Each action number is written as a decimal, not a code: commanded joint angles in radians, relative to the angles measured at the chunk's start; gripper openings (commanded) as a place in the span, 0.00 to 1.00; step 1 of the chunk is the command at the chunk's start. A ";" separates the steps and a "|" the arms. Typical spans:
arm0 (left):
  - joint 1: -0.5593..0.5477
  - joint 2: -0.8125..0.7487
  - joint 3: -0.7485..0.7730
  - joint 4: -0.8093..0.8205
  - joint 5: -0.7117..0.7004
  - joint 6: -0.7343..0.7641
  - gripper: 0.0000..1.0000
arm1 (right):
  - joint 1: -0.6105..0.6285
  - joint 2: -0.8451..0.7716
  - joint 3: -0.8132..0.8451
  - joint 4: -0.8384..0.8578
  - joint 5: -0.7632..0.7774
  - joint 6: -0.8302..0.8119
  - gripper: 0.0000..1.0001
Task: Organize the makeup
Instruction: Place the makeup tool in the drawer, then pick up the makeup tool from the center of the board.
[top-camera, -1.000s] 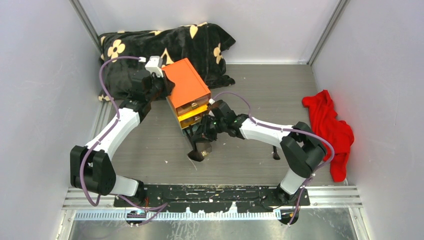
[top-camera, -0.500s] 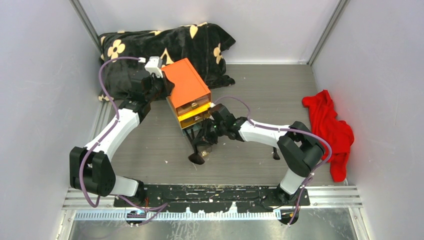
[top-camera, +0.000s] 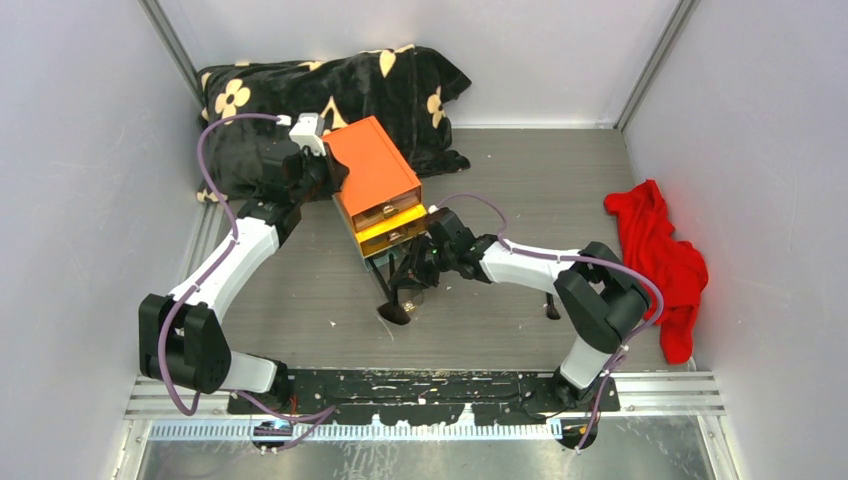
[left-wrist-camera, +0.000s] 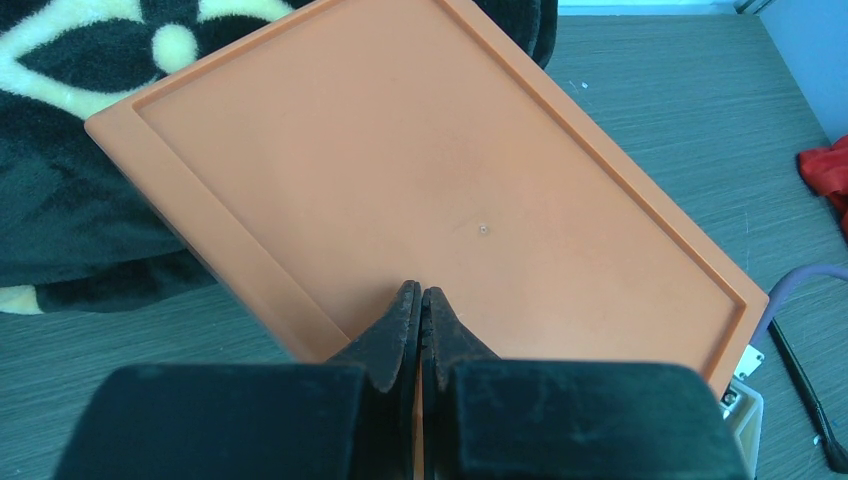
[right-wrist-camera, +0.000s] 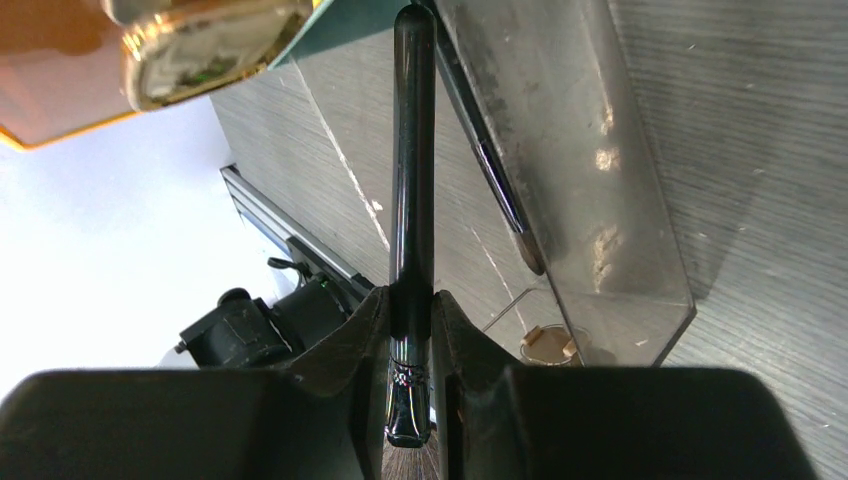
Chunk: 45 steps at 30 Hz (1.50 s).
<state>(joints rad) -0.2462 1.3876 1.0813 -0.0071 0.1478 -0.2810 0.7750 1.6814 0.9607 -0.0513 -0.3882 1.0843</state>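
A slim black makeup brush (right-wrist-camera: 412, 180) is clamped by its handle between my right gripper's (right-wrist-camera: 411, 312) fingers. Its handle end points toward the orange-topped box's drawers (top-camera: 390, 226). In the top view the right gripper (top-camera: 414, 270) hangs just in front of those drawers, and the brush's dark fluffy head (top-camera: 394, 313) sits low near the table. A clear drawer (right-wrist-camera: 600, 200) stands pulled out beside the brush, with another slim black item (right-wrist-camera: 497, 175) inside it. My left gripper (left-wrist-camera: 421, 298) is shut, its tips resting on the box's orange top (left-wrist-camera: 450, 170).
A black flowered cushion (top-camera: 330, 90) lies behind the box. A red cloth (top-camera: 660, 255) is bunched at the right wall. A small black item (top-camera: 550, 305) lies on the table by the right arm. A gold drawer knob (right-wrist-camera: 200, 40) shows above the brush.
My right gripper has edged slightly closer to the box's drawers with the brush in it. The left gripper has stayed on the orange top.
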 joint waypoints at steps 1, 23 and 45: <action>0.007 0.002 -0.037 -0.163 -0.017 0.017 0.00 | -0.020 -0.014 0.047 0.062 0.023 0.027 0.13; 0.007 0.003 -0.041 -0.165 -0.015 0.021 0.00 | -0.045 0.136 0.204 0.016 -0.023 -0.103 0.40; 0.009 0.003 -0.040 -0.163 -0.018 0.022 0.00 | -0.007 -0.313 0.139 -0.561 0.571 -0.485 0.43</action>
<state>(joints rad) -0.2417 1.3785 1.0782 -0.0181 0.1463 -0.2802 0.7601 1.4448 1.1069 -0.3801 -0.1257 0.7532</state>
